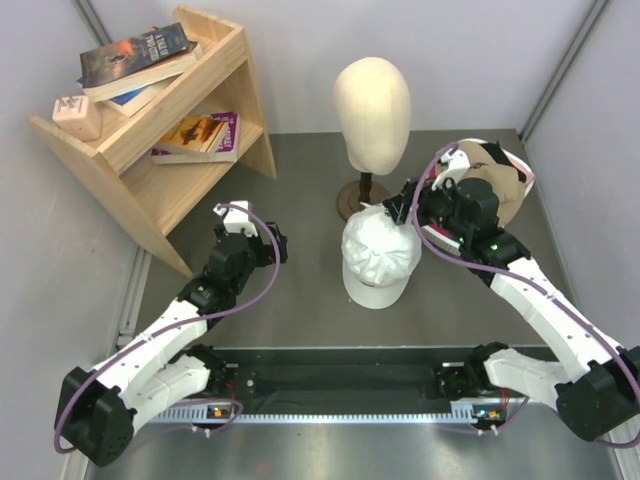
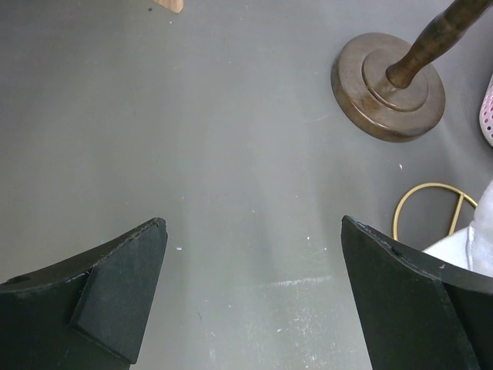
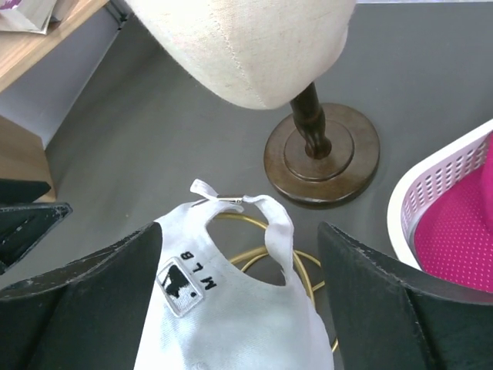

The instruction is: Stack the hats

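in the basket [image 3: 402,202] lie tan hat [image 1: 497,190], magenta hat [image 3: 462,240]; left hand [image 2: 253,225], right hand [image 3: 239,230] gape empty.

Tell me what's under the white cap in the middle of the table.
A thin gold wire loop shows beneath the white cap at its back strap. The rest of the loop, and anything else under the crown, is covered by the fabric.
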Available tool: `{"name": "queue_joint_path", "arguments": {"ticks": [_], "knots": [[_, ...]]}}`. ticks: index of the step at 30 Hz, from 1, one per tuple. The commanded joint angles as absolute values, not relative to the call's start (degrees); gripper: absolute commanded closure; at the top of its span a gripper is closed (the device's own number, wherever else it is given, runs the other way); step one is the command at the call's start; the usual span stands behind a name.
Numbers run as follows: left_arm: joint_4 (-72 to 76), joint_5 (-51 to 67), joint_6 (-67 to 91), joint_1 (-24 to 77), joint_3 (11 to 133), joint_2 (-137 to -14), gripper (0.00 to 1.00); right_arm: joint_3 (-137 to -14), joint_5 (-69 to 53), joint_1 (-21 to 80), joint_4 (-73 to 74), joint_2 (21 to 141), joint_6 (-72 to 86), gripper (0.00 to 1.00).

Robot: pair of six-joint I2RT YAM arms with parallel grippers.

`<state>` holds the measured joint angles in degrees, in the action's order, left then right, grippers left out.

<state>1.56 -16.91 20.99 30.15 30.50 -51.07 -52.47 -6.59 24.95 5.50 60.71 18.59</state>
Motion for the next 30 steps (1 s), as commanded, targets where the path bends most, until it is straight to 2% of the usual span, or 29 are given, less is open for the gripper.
{"name": "queue_joint_path", "arguments": {"ticks": [1, 8, 13, 16, 20, 27, 30], "knots": [[5.0, -16.7, 20.4, 30.1, 30.1, -50.9, 0.01, -53.0, -3.3, 25.8, 4.5, 57.9, 18.2, 0.16], [4.7, -17.3, 20.4, 30.1, 30.1, -50.5, 0.01, -55.9, 4.2, 25.5, 9.0, 54.1, 16.5, 0.12], [4.7, -17.8, 20.3, 30.1, 30.1, -49.9, 0.01, -57.6, 13.3, 23.8, 12.9, 51.4, 16.3, 0.04], [4.7, -18.0, 20.5, 30.1, 30.0, -49.5, 0.01, -58.1, 16.3, 19.0, 14.9, 52.1, 16.7, 0.02], [5.1, -19.0, 21.0, 30.1, 29.6, -49.4, 0.01, -56.8, 14.0, 4.8, 15.3, 54.5, 19.2, 0.03], [5.5, -19.0, 20.9, 30.1, 29.3, -49.6, 0.01, -56.7, 20.7, -4.1, 13.8, 61.9, 19.4, 0.04], [5.7, -19.1, 20.7, 30.1, 29.2, -50.3, 0.01, -56.8, 20.0, -6.1, 12.1, 65.5, 19.7, 0.04]]}}
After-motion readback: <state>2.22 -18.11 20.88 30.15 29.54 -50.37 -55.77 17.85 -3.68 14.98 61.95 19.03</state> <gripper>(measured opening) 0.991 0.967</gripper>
